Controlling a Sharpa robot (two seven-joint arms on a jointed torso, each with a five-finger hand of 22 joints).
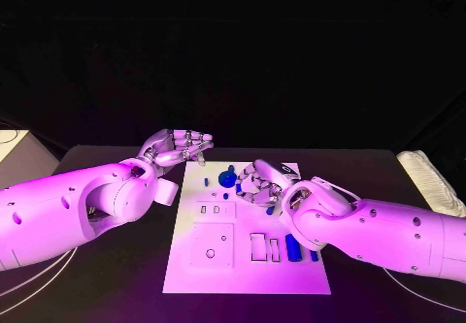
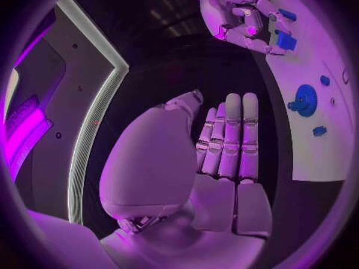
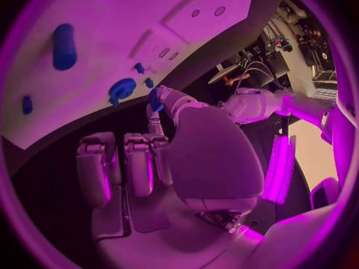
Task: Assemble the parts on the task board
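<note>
- My right hand (image 3: pixel 161 161) is over the white board (image 3: pixel 149 18), fingers curled in side by side.
- A small blue part (image 3: pixel 155 99) sits pinched between my thumb and a fingertip.
- On the board, a round blue part (image 3: pixel 122 90) lies near its edge, closest to my fingertips.
- Two tiny blue parts (image 3: pixel 143 75) lie just beside it.
- A long blue cylinder (image 3: pixel 64 46) lies further in on the board.
- Another small blue piece (image 3: pixel 27 104) lies near the board's edge, well apart from the round one.
- My left hand (image 3: pixel 251 104) is beyond my thumb.
</note>
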